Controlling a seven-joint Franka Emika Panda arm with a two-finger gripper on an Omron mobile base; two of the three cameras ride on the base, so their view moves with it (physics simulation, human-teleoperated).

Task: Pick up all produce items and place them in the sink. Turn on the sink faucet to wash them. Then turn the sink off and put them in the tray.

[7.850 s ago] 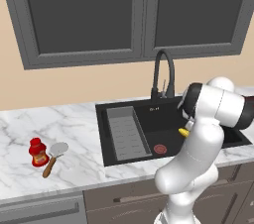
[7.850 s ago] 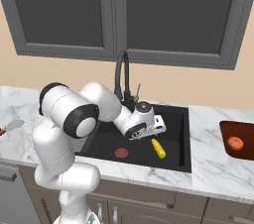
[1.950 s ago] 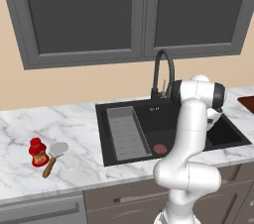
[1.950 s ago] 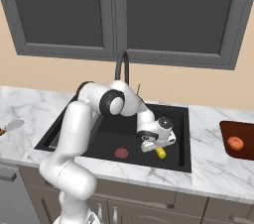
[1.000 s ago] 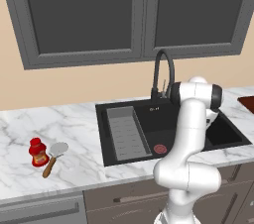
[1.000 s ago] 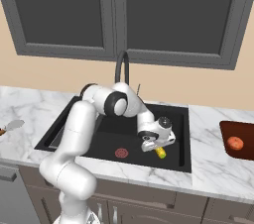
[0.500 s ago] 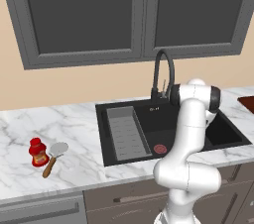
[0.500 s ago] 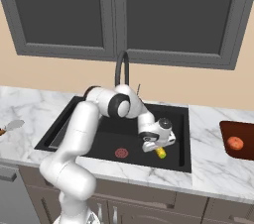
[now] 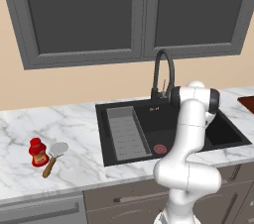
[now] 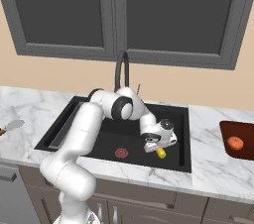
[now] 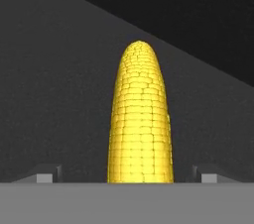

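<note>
A yellow corn cob (image 11: 141, 119) lies on the black floor of the sink (image 10: 106, 141), near its front right corner (image 10: 161, 154). My gripper (image 10: 158, 149) is down in the basin right over the cob. It is open, and the cob's near end sits between the two fingertips (image 11: 44, 173) without visible contact. The orange-red vegetable (image 10: 235, 143) rests on the dark reddish tray (image 10: 227, 129) on the counter at the right. The black gooseneck faucet (image 10: 120, 72) arches over the back of the sink. In the left base view my arm hides the hand and the cob.
A grey ribbed insert (image 9: 126, 131) fills the sink's left side, and a round red drain (image 10: 121, 153) sits mid-basin. A red squat bottle (image 9: 37, 151) and a wooden-handled spatula (image 9: 53, 154) lie on the marble counter at the far left. Dark cabinets hang overhead.
The hand has crept slightly closer to the corn cob in the sink. The jaws have stayed open, and the cob has not moved.
</note>
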